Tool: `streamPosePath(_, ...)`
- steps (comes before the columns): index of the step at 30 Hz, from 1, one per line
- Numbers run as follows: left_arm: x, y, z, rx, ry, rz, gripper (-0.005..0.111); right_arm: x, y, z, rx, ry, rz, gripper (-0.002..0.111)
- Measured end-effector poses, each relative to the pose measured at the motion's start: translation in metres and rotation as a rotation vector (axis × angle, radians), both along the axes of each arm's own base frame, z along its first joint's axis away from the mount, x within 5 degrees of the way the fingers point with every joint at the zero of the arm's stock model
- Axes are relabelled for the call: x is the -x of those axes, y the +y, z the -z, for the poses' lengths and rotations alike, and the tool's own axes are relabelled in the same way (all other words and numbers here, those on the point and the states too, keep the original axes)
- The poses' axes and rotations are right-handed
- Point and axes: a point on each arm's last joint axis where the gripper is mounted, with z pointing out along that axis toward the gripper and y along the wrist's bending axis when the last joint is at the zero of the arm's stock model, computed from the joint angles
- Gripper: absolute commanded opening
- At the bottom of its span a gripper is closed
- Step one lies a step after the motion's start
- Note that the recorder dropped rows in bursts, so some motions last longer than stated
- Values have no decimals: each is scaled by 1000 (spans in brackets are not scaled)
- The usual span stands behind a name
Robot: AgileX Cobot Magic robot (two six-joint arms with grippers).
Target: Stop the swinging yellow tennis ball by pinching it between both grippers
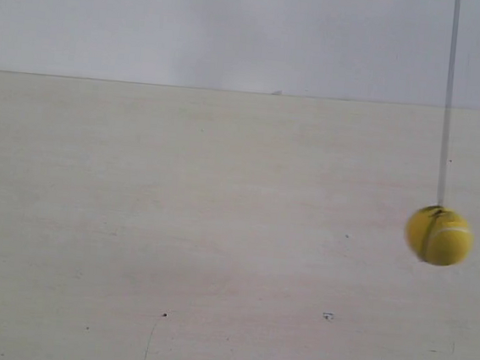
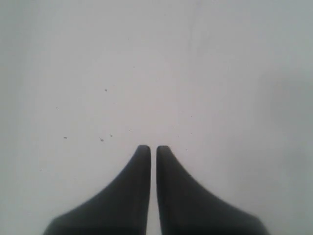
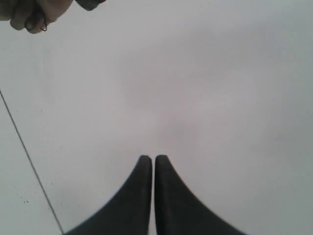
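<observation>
Showing only a thin slit between its black tips, the left pincer is pressed together, and the right pincer likewise. The yellow tennis ball hangs on its string at the exterior view's far right, over the pale bench, with neither pincer on it.

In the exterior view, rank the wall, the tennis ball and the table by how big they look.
1. table, fills most of the frame.
2. wall, a band across the top.
3. yellow tennis ball, far smaller, slightly blurred.
</observation>
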Motion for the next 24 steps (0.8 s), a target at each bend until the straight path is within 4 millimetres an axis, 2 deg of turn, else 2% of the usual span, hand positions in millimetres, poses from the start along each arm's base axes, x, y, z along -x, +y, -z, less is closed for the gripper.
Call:
streamPosePath(4, -26, -5, -18, -50, 62, 10, 5, -24, 5, -17, 81, 66, 0, 0)
streamPosePath(6, -42, -8, -19, -99, 123, 20, 5, -37, 8, -18, 126, 117, -3, 0)
streamPosePath(8, -62, -13, -12, -171, 209, 34, 5, -51, 10, -12, 169, 191, -2, 0)
streamPosePath(11, -106, -22, 19, -332, 425, 82, 5, -85, 13, 16, 298, 403, 5, 0)
streamPosePath(12, -113, -23, 26, -357, 461, 88, 5, -91, 14, 23, 316, 444, 2, 0)
streamPosePath(14, -146, -26, 53, -425, 612, 118, 5, -113, 16, 48, 385, 576, -14, 0)
streamPosePath(16, -169, -29, 73, -467, 708, 150, 5, -131, 21, 66, 459, 658, -50, 0)
streamPosePath(20, -198, -35, 108, -541, 842, 222, 5, -164, 33, 97, 590, 736, -172, 0)
streamPosePath(24, -211, -38, 119, -571, 875, 259, 5, -182, 44, 114, 689, 709, -283, 0)
